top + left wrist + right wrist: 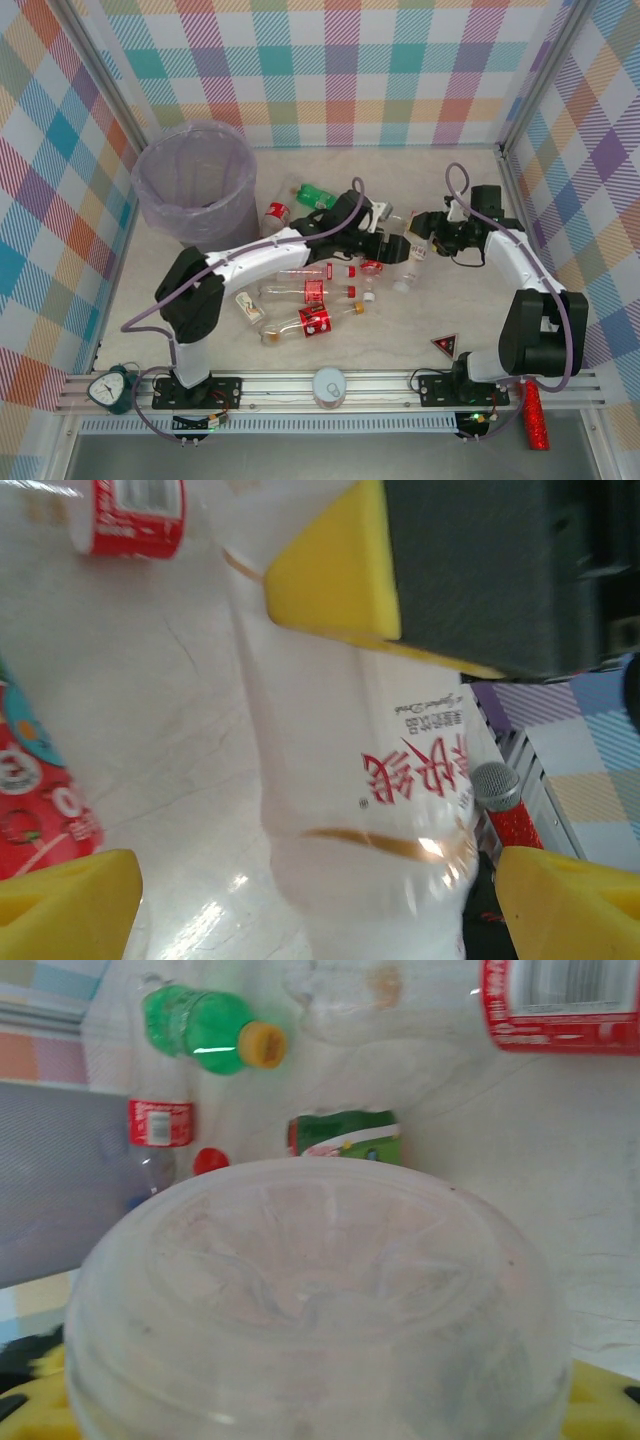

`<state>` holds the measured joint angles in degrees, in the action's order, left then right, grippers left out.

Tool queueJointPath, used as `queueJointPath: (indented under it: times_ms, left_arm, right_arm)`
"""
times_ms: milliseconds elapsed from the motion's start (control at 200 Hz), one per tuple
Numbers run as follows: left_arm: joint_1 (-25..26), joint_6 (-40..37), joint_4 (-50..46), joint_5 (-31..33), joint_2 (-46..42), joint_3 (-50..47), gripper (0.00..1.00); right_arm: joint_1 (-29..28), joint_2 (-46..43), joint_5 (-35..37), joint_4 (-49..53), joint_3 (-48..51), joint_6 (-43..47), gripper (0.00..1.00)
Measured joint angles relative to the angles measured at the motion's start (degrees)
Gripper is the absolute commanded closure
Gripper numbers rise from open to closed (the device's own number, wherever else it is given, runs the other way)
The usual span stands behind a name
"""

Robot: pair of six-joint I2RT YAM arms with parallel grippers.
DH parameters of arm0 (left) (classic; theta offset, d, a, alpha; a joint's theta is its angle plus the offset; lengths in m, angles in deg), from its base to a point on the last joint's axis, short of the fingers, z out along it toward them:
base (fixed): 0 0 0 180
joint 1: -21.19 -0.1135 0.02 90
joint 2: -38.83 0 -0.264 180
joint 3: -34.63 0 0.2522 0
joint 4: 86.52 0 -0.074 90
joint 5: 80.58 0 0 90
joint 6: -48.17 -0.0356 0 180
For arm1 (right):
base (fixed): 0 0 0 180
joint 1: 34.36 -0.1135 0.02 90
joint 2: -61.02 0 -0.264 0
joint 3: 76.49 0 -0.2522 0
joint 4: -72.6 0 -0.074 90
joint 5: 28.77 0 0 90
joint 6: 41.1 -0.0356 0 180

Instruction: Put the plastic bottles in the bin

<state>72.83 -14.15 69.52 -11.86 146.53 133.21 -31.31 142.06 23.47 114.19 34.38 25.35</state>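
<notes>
The clear bottle (pixel 409 266) I'm working on lies right of the table's (pixel 500 320) middle, between my two grippers. In the left wrist view it runs up the frame, red lettering on its side. The left gripper (pixel 383 245) has its yellow fingers (pixel 60 905) spread wide on either side of it. Bare table shows between one finger and the bottle, so nothing is pinched there.

The right gripper (pixel 425 238) sits at the bottle's far end. Its wrist view puts a clear ribbed bottle base right up against the camera, with yellow pads (pixel 605 1400) peeking out low on both sides. They most likely press on it.

The other plastic bottles (pixel 305 293) lie in a loose scatter around the table's middle, beside the left arm. A green bottle (pixel 315 195) lies nearer the far edge, not far from the bin (pixel 215 228).

The bin stands upright in the far left corner, with a clear bag (pixel 190 165) draped over its rim. Its inside is shaded, and I cannot tell whether anything lies in it.

The overhead view gives me the bin and the whole spread. The right wrist view adds the green bottle's yellow cap. The left wrist view shows a red glittery stick (pixel 510 825) with a grey tip beyond the bottle; from overhead it lies past the near right corner.
</notes>
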Motion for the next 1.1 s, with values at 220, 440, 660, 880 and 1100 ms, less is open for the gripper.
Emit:
queueJointPath:
  times_ms: [220, 440, 660, 880, 1100]
  left_arm:
    - [1.95, 1.60, 3.08, -2.86, 3.89, 2.05, 0.16]
    - [2.29, 3.32, 4.81, -4.26, 6.05, 2.84, 0.31]
    - [2.29, 4.02, 4.85, -3.85, 6.05, 2.84, 0.41]
    - [2.27, 3.78, 5.77, -2.97, 6.05, 2.89, 0.42]
    - [0.96, 3.82, 4.48, -1.11, 6.03, 2.95, 0.46]
  right_arm:
    - [-0.02, -1.11, -4.31, -2.71, 0.72, -1.77, 0.40]
    - [-0.44, -1.38, -5.60, -4.59, 1.51, -2.82, 0.40]
    - [-0.44, -1.64, -5.31, -3.93, 1.38, -2.51, 0.29]
    - [0.42, -4.98, -0.46, 4.44, -2.19, 0.15, 0.22]
    - [4.33, -9.77, 5.38, 12.76, -12.52, 1.79, 0.21]
